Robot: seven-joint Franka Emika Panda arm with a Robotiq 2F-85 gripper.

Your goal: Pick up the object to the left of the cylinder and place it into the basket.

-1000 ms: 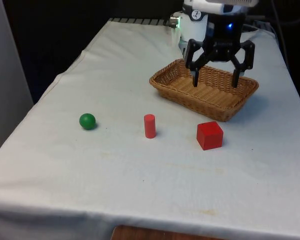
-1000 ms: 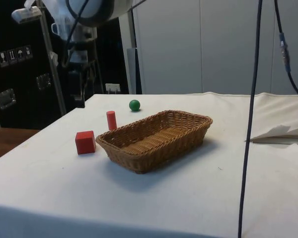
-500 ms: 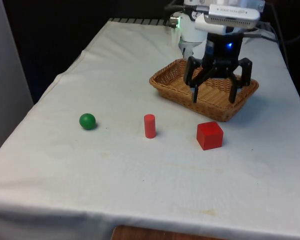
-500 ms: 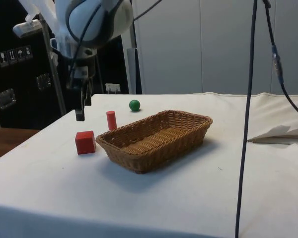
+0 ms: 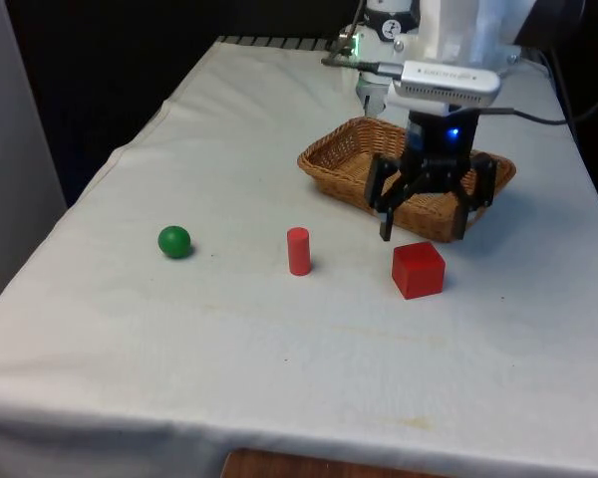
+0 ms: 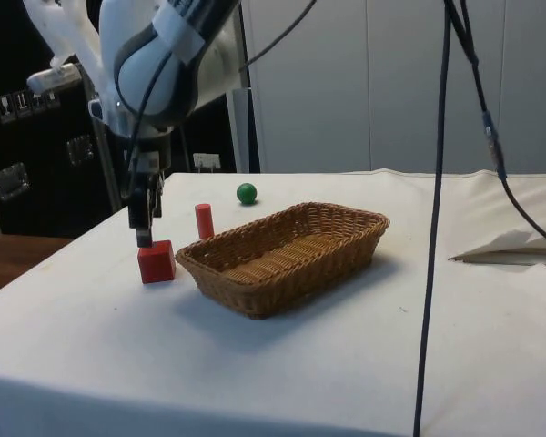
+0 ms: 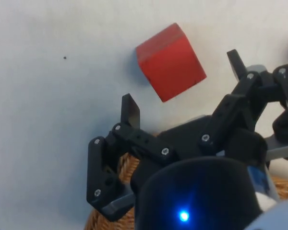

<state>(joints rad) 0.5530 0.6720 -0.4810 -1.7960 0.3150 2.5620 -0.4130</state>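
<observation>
- Front view: the gripper [image 5: 425, 231] is hanging spread wide and empty just above the red cube [image 5: 419, 269], likely lining up a grab. The cube is sitting right of the cylinder [image 5: 298, 251]; the ball [image 5: 174, 241] is lying left of it.
- Side view: the fingers [image 6: 146, 238] are hovering over the cube beside the basket [image 6: 287, 256].
- Wrist view: the cube [image 7: 170, 62] is lying ahead of the open fingertips.

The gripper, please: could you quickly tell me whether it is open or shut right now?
Gripper: open, holding nothing, just above the red cube.
</observation>
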